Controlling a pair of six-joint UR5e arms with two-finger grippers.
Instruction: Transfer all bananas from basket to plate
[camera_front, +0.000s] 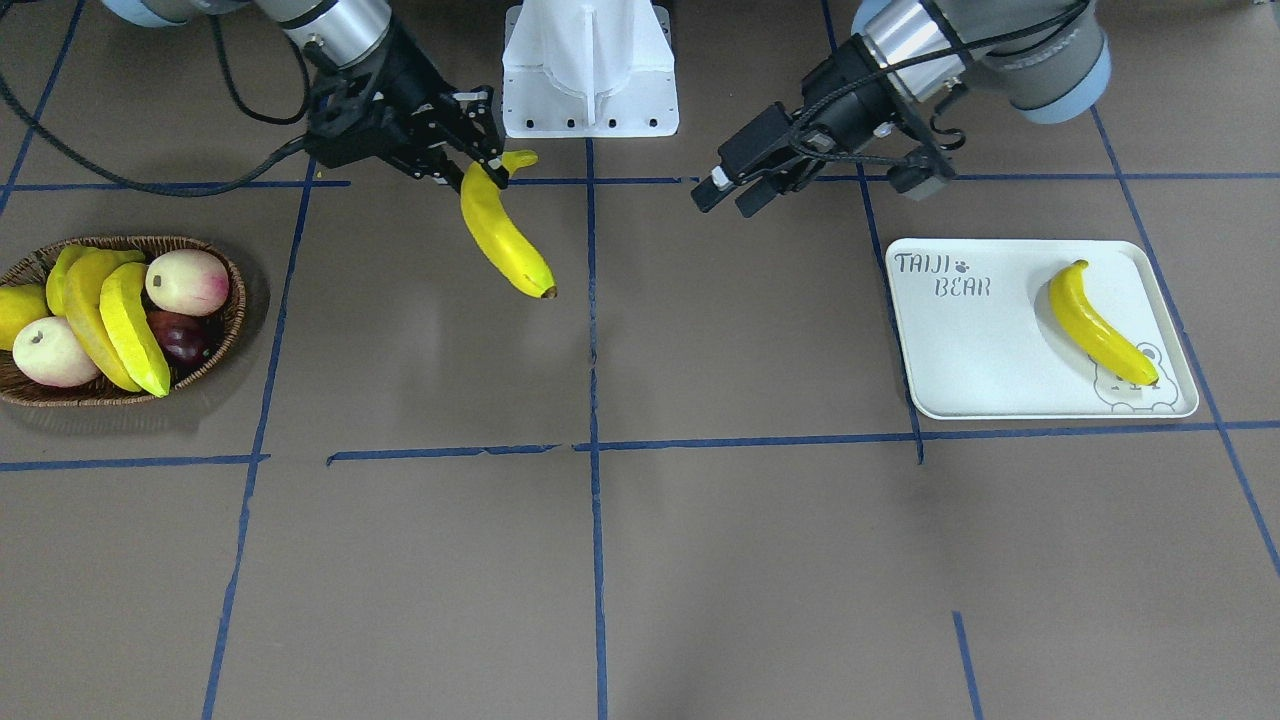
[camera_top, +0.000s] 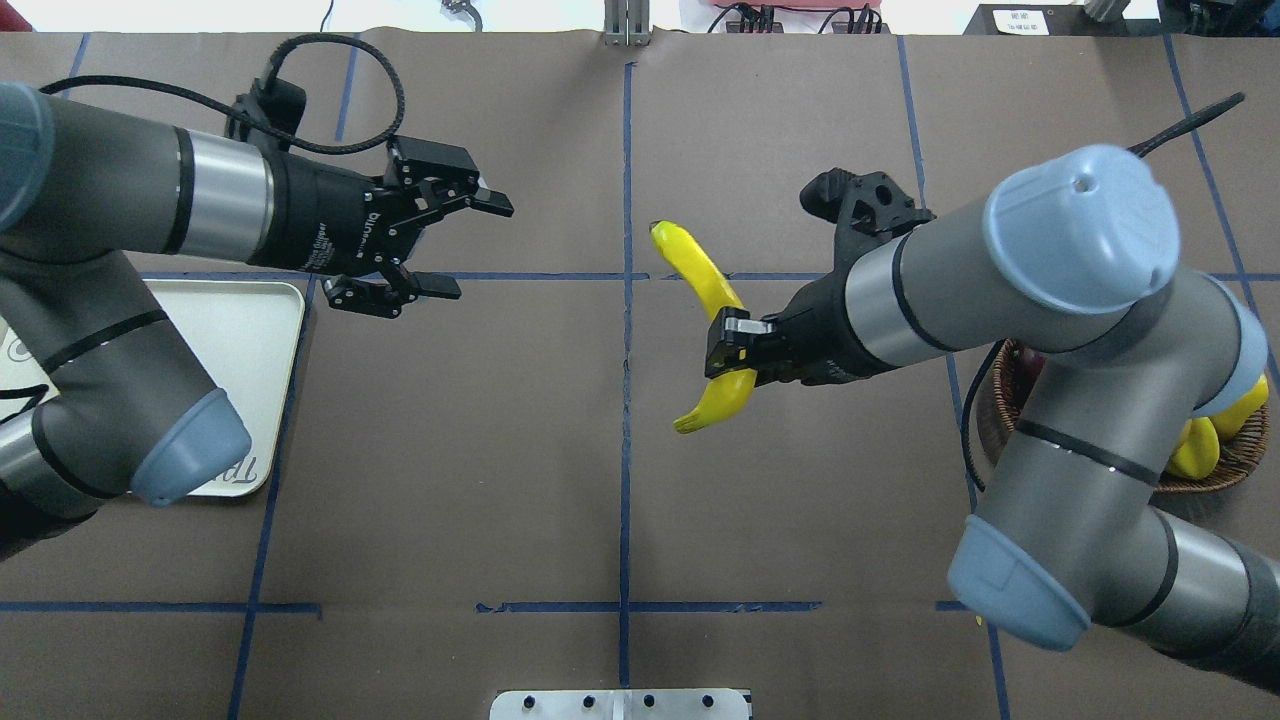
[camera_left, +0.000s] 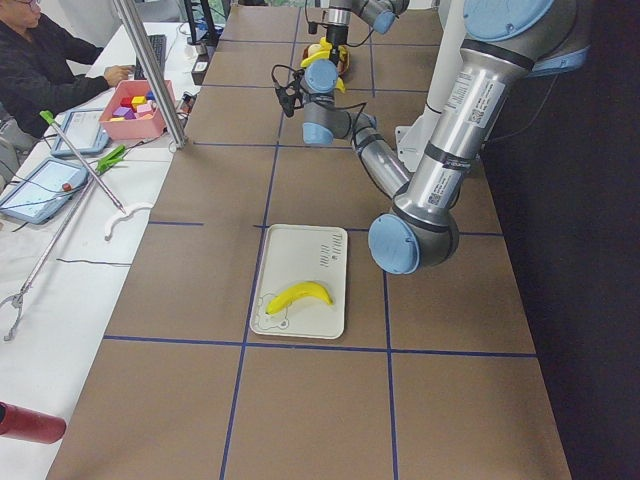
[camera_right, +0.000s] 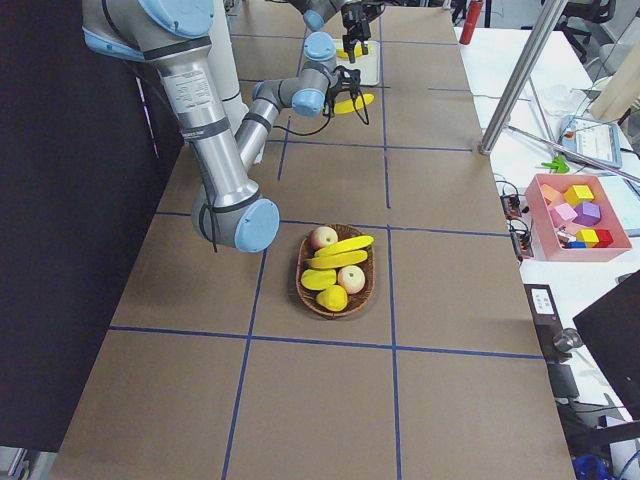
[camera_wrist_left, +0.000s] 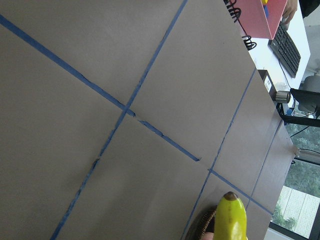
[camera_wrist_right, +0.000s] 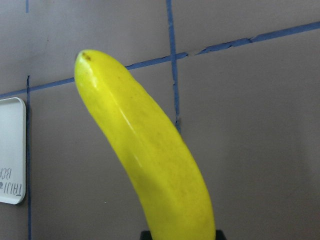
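My right gripper (camera_front: 490, 165) (camera_top: 735, 345) is shut on the stem end of a yellow banana (camera_front: 505, 240) (camera_top: 700, 275) and holds it in the air near the table's middle. The banana fills the right wrist view (camera_wrist_right: 150, 150), and its tip shows in the left wrist view (camera_wrist_left: 230, 215). My left gripper (camera_front: 715, 195) (camera_top: 478, 248) is open and empty, facing that banana from beside the white plate (camera_front: 980, 350) (camera_top: 235, 330). One banana (camera_front: 1095, 325) lies on the plate. Two bananas (camera_front: 130, 330) (camera_front: 88, 310) lie in the wicker basket (camera_front: 235, 300) (camera_right: 305, 285).
The basket also holds two peaches (camera_front: 185, 280), a dark plum (camera_front: 180, 340), a yellow-green starfruit (camera_front: 60, 275) and a rounded yellow fruit (camera_front: 15, 310). The white robot base (camera_front: 590, 70) stands between the arms. Blue tape lines cross the brown table.
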